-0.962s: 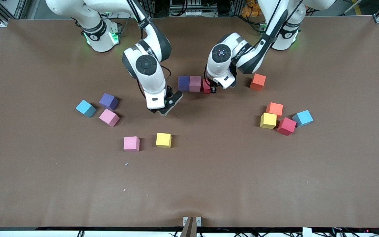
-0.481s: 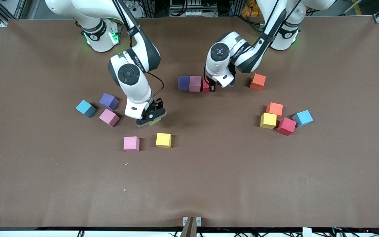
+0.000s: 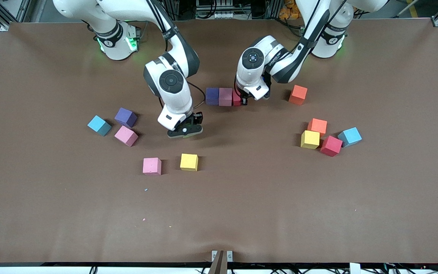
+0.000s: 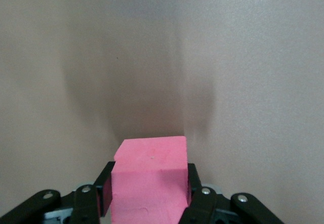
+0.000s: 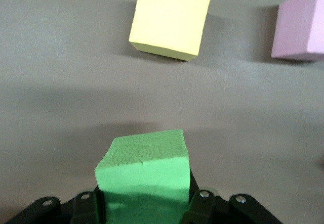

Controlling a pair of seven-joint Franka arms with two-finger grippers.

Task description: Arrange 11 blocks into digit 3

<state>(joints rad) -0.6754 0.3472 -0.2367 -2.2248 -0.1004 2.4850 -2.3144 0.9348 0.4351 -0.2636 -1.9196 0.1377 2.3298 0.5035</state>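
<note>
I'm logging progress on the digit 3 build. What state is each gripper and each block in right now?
left gripper: jaws shut on red block, beside the row.
right gripper: jaws shut on green block, over bare table.
purple-and-pink row: placed, touching.
yellow block, pink block: loose, apart.
other blocks: loose on the table.

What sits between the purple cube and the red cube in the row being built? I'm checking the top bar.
One pink cube sits between the purple cube and the red cube, touching both, in the front view.
</note>
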